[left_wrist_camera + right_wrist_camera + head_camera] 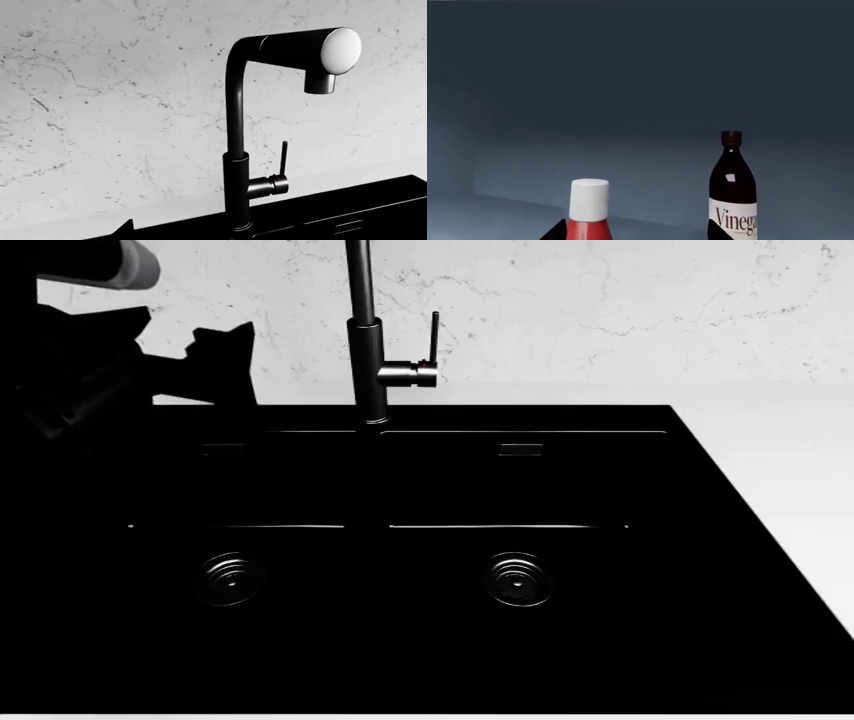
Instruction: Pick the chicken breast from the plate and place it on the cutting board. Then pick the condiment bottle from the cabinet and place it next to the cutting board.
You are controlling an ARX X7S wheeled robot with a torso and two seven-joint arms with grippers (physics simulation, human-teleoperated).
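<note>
Grey-blue cabinet shelf (507, 210) with condiment bottle (588, 212), seemingly upright, vinegar bottle (732, 190).

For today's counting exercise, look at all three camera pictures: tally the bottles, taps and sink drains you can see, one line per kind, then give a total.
Bottles: 2, the red condiment bottle and the dark vinegar bottle
Taps: 1, the black faucet, seen in two views
Sink drains: 2, the left drain and the right drain
Total: 5

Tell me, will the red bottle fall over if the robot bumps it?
Probably, yes. The red bottle stands upright and looks tall and narrow, so a sideways bump could tip it. It might then knock the vinegar bottle standing close by. Its smooth sides may be slippery.
</note>
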